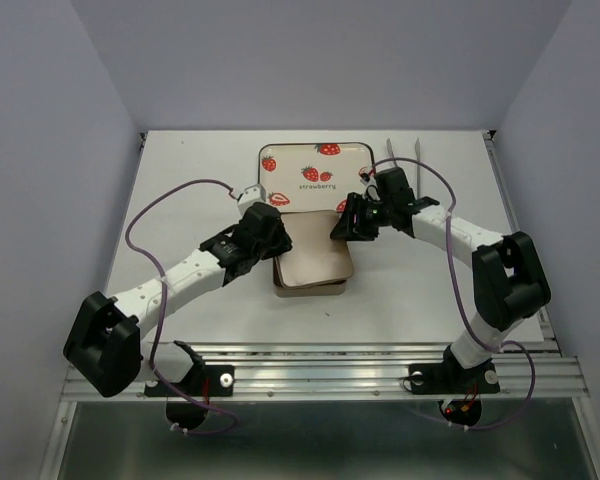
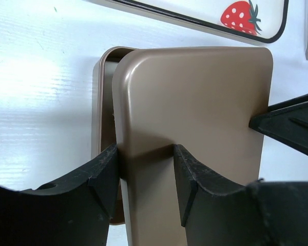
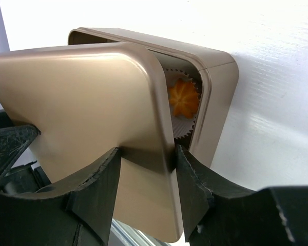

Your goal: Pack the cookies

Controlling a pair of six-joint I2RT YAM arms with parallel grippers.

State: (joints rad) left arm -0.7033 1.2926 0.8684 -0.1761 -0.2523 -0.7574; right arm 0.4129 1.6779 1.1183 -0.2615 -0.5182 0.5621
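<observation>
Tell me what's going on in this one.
Both arms are handling the lid of a tin. The left gripper pinches one edge of the lid and the right gripper pinches the opposite edge. The lid sits askew over the tin and is not seated. A gap at one corner shows a cookie in a paper cup inside. A strawberry tray lies beyond the tin.

The top external camera looks down from above and behind the near edge, over the whole white table (image 1: pixel 180 180). Wrist cameras sit close behind the left gripper (image 2: pixel 146 156) and right gripper (image 3: pixel 147 156), facing inward from left and right; all three share the flat rounded-corner bronze metal lid (image 1: pixel 315 262).
</observation>
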